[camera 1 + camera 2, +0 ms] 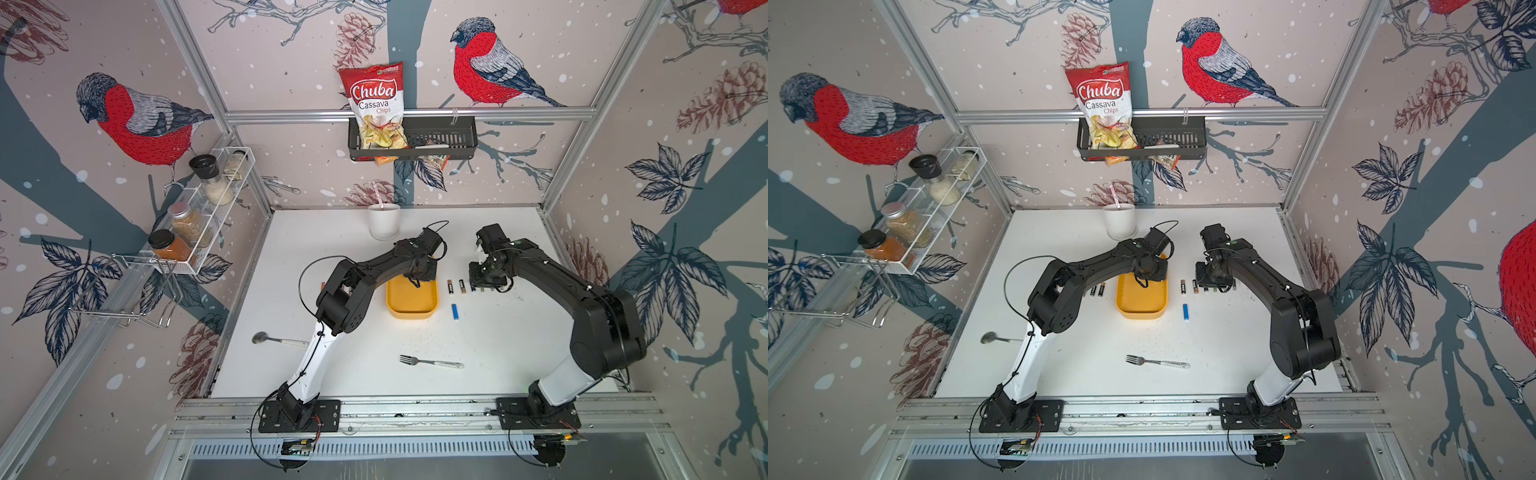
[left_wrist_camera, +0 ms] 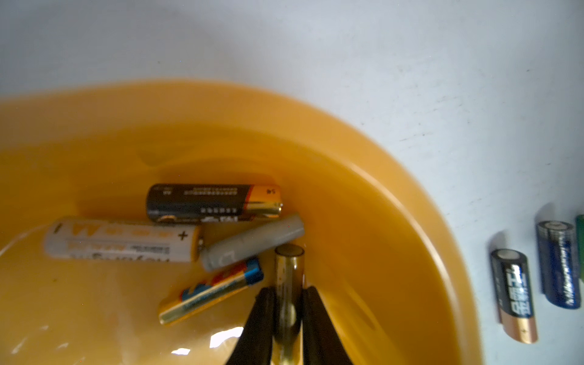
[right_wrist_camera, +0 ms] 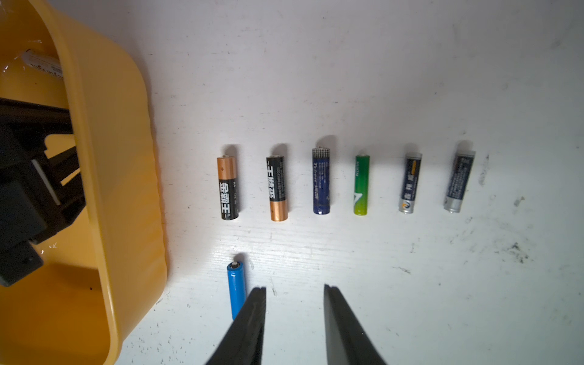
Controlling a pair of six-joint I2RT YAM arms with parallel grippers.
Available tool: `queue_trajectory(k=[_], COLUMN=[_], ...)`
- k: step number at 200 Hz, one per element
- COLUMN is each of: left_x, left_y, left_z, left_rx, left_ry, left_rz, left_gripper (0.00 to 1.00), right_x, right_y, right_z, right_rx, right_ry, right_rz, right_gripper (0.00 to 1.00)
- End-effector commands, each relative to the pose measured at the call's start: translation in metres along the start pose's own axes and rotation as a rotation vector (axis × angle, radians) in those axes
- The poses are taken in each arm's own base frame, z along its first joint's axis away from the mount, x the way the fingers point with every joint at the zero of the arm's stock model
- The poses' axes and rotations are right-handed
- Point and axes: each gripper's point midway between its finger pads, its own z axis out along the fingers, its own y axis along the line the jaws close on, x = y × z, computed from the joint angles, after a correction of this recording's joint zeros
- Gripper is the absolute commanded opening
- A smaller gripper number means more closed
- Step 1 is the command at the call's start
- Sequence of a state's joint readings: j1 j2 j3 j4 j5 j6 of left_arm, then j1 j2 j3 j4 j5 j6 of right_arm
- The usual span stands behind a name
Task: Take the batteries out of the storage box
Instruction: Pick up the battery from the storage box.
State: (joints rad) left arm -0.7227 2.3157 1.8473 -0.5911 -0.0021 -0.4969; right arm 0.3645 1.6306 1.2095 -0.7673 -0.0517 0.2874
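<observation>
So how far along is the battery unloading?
Done: a row of six batteries plus a blue battery lie on the table beside the storage box. In hand: the left gripper is shut on a gold battery inside the box; the right gripper is open, empty. Left: four loose batteries in the box.

Tabletop count
Five batteries [image 2: 213,202] in one yellow box [image 1: 411,315], seven right of it, perhaps three left; one fork [image 1: 430,362], one spoon [image 1: 274,340].
</observation>
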Motion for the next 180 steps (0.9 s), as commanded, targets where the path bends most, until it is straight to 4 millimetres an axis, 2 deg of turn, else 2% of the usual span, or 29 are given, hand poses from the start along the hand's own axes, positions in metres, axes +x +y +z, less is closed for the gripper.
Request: queue_trajectory(k=[1, 39, 112, 180], left_x=[0.014, 0.017, -0.002, -0.006], left_y=[0.007, 0.004, -0.013, -0.003], left_z=[0.003, 0.004, -0.029, -0.053], left_rx=[-0.046, -0.029, 0.043, 0.038], left_ry=[0.054, 0.066, 0.005, -0.027], left_rz=[0.021, 0.019, 0.01, -0.022], left_gripper=[0.21, 0.13, 0.1, 0.09], right_x=[0.002, 0.002, -0.002, -0.011], right_y=[0.0, 0.0, 0.007, 0.016], right_z=[0.0, -0.001, 0.001, -0.001], right_rx=[-0.002, -0.006, -0.015, -0.022], right_ry=[0.004, 0.003, -0.004, -0.014], right_rz=[-0.005, -0.003, -0.01, -0.026], right_gripper=[0.37, 0.37, 0.37, 0.37])
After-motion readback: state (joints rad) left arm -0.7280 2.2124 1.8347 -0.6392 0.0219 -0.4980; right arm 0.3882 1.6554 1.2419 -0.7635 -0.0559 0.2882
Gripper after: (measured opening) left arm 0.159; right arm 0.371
